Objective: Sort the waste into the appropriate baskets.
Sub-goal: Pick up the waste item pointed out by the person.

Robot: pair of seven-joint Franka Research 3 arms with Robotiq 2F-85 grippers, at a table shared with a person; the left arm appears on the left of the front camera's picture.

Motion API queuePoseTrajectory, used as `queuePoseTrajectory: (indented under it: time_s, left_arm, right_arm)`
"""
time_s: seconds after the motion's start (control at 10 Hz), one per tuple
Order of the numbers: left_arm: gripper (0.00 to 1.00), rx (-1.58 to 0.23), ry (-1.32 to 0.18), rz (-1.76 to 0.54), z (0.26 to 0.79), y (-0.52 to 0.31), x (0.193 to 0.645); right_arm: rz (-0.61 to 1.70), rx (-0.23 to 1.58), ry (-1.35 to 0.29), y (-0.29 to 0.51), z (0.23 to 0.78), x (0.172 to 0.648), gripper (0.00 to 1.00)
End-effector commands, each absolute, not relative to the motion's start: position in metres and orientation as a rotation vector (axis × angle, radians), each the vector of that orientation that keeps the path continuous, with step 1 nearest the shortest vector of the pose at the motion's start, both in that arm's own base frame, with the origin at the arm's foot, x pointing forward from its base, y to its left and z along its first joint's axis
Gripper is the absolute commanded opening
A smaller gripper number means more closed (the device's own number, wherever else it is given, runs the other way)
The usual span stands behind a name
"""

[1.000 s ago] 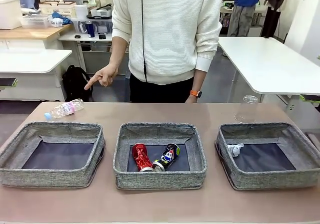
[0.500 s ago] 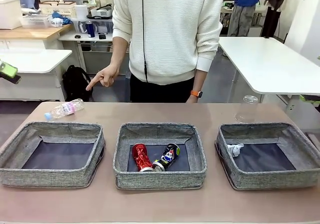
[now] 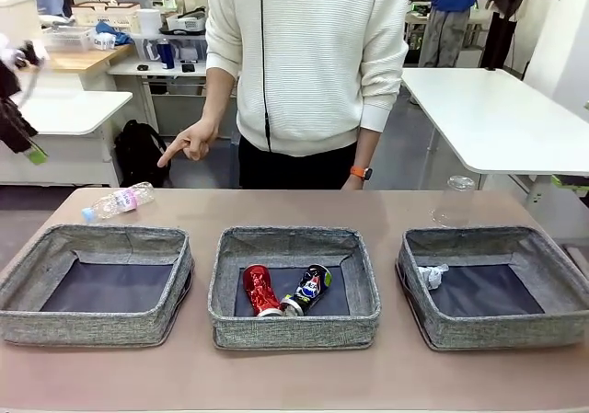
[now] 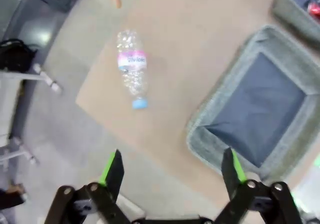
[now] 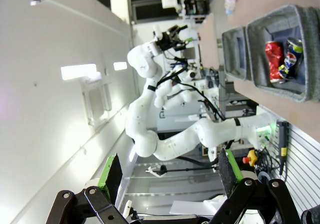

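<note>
lying crushed in the middle woven basket (image 3: 294,330): red can (image 3: 259,289), dark can (image 3: 311,287)
left end effector (image 4: 171,159), right end effector (image 5: 168,159) are hanging released

Red can (image 3: 259,290), dark can (image 3: 309,288) in middle basket (image 3: 294,331); paper wad (image 3: 431,275) in right basket (image 3: 497,333)

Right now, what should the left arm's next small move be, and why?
Probably lower the open left gripper toward the blue-capped bottle. The bottle lies on the table just beyond the left basket, not yet sorted. The person's hand points toward it, and the gripper's fingers already face it from above.
</note>
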State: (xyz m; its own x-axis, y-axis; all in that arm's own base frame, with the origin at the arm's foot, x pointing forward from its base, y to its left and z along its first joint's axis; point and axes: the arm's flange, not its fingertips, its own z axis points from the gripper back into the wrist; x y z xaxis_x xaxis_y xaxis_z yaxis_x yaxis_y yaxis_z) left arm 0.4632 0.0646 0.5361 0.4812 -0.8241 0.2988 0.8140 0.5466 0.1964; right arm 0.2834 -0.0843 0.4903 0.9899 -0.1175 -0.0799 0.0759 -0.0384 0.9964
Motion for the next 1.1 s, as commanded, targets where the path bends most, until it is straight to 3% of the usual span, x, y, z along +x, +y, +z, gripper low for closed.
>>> queuePoseTrajectory:
  time_s: [0.0, 0.3, 0.5, 0.8, 1.0]
  left_arm:
    - [1.00, -0.074, -0.387, -0.978, 0.546, 0.078, 0.451]
    - [1.00, -0.074, -0.387, -0.978, 0.546, 0.078, 0.451]
    - [1.00, 0.027, -0.394, -0.990, 0.532, 0.064, 0.456]
    - [1.00, 0.118, -0.472, -0.885, 0.515, 0.060, 0.521]
    - [1.00, 0.085, -0.358, -0.957, 0.490, 0.063, 0.572]
  right_arm:
    - [-0.140, 1.617, -0.047, -0.084, 0.492, 0.284, 1.00]
    - [-0.140, 1.617, -0.047, -0.084, 0.492, 0.284, 1.00]
    - [-0.140, 1.617, -0.047, -0.084, 0.492, 0.284, 1.00]
    - [-0.140, 1.617, -0.047, -0.084, 0.492, 0.284, 1.00]
    - [-0.140, 1.617, -0.047, -0.084, 0.492, 0.284, 1.00]
